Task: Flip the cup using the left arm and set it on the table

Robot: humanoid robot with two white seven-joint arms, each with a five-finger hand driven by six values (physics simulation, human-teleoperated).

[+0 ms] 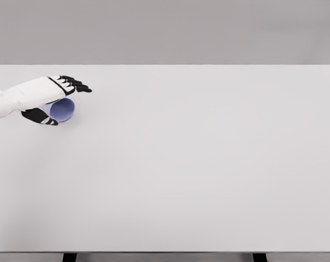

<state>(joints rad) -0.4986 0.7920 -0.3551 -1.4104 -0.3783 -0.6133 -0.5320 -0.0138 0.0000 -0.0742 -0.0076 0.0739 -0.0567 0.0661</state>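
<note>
Lilac cup (63,109) on its side under the left hand (45,95), far left of the white table (197,164).

The cup lies tipped over, its open mouth facing right and slightly toward the camera, so its long axis runs diagonally from back left to front right, across the line of the forearm. The left hand sits over it from the left: the black fingers (75,84) reach out straight past the cup's far rim, and the thumb (42,116) curls against the near side, bracketing the cup between them. Whether it is truly gripped or only straddled I cannot tell; the fingers look fairly extended, not clenched. Only this arm is in view, and it is right at the cup. To stand it upright, the wrist would likely have to roll, raising the mouth.
</note>
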